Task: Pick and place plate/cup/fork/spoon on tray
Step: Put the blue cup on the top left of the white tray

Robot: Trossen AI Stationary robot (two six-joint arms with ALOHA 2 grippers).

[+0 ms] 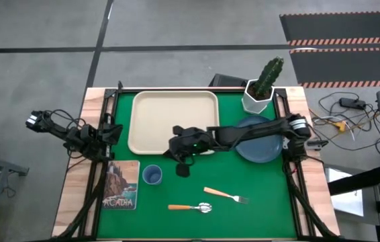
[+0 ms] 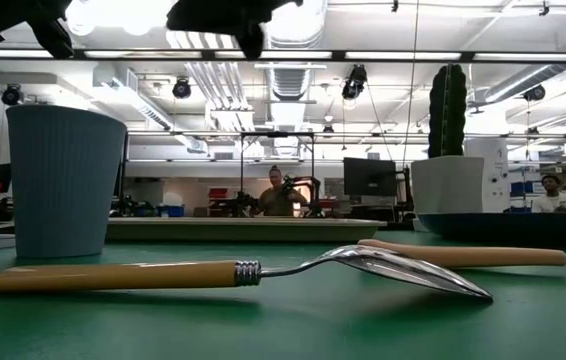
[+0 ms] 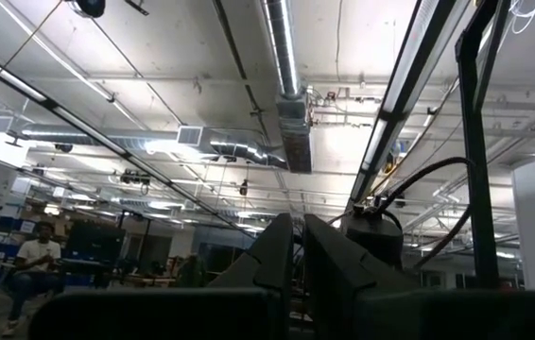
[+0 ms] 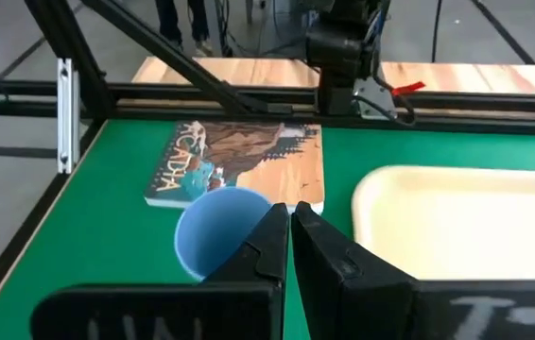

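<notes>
Green matting covers the bench (image 1: 264,208), and on it, toward the back, lies my cream tray (image 1: 173,117), bare inside. My right arm stretches across from the right edge, passing over the slate-blue plate (image 1: 260,149), which sits on the mat just right of the tray, in front of the white cactus pot (image 1: 257,97). My right hand (image 1: 183,160) hangs off the tray's near edge, fingers (image 4: 272,247) pressed together on nothing, tips well above and to the right of the light-blue cup (image 1: 152,175). That cup stands upright on the mat next to a picture book (image 1: 123,184) at the left. Nearer the front, the fork (image 1: 227,195) lies at a slant with its tines to the right, and the spoon (image 1: 191,208) lies just in front of it, handle to the left. My left hand (image 1: 37,121) waits off the bench's left side, its fingers (image 3: 277,250) closed, pointing up at the ceiling.
</notes>
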